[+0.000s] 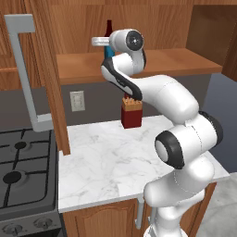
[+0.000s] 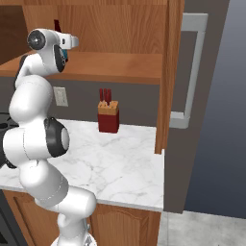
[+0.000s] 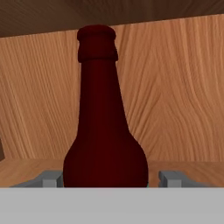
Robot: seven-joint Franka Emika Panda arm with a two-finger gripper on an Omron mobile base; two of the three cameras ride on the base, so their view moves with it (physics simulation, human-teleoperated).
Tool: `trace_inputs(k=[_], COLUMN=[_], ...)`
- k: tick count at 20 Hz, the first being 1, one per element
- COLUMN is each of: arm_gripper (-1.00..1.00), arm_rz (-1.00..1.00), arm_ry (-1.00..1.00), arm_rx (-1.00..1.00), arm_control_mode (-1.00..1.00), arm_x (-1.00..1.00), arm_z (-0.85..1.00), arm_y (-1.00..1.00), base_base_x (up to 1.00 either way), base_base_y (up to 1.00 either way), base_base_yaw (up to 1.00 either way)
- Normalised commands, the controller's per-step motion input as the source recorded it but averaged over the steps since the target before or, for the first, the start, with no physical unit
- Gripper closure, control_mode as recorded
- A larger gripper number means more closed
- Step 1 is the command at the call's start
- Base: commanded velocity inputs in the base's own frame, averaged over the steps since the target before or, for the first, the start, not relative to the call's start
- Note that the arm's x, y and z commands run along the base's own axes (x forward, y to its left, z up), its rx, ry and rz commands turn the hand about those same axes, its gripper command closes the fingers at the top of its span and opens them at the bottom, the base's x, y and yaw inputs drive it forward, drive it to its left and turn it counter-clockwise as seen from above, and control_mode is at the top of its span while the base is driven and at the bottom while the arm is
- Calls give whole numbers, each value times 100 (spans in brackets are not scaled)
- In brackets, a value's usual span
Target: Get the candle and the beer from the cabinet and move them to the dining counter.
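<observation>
The beer point(image 3: 105, 131), a dark red bottle with a narrow neck, stands upright on the shelf of the open cabinet point(image 1: 152, 62). Its neck point(image 1: 109, 25) rises above my hand, and the same neck point(image 2: 57, 25) shows in the right base view. My gripper point(image 3: 111, 178) reaches into the cabinet with one fingertip on each side of the bottle's body. The left fingertip point(image 3: 50, 178) is at the glass, while a small gap separates the right fingertip point(image 3: 173, 178) from it. The jaws look open around the bottle. The candle and the dining counter are out of view.
Each cabinet door stands swung open with a long silver handle point(image 1: 23, 69) point(image 2: 192, 67). Below the shelf, a red knife block point(image 1: 131, 113) point(image 2: 108, 117) sits at the back of the small marble worktop point(image 1: 115, 157). A gas stove point(image 1: 23, 166) adjoins it on the left.
</observation>
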Motion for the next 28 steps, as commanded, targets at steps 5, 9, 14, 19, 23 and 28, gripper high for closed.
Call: trace_inputs(k=[5, 9, 14, 19, 23, 28], arm_gripper=[100, 100, 100, 100, 100, 100], arm_rz=[0, 0, 0, 0, 0, 0], arm_ry=[0, 0, 0, 0, 0, 0], arm_rx=[0, 0, 0, 0, 0, 0], arm_control_mode=[-100, -100, -100, -100, -100, -100], arm_x=[3, 0, 0, 0, 0, 0], arm_z=[-1, 0, 0, -3, -12, -17], arm_y=[2, 0, 0, 0, 0, 0], base_base_x=[0, 0, 0, 0, 0, 0], base_base_y=[0, 0, 0, 0, 0, 0], base_base_yaw=[0, 0, 0, 0, 0, 0])
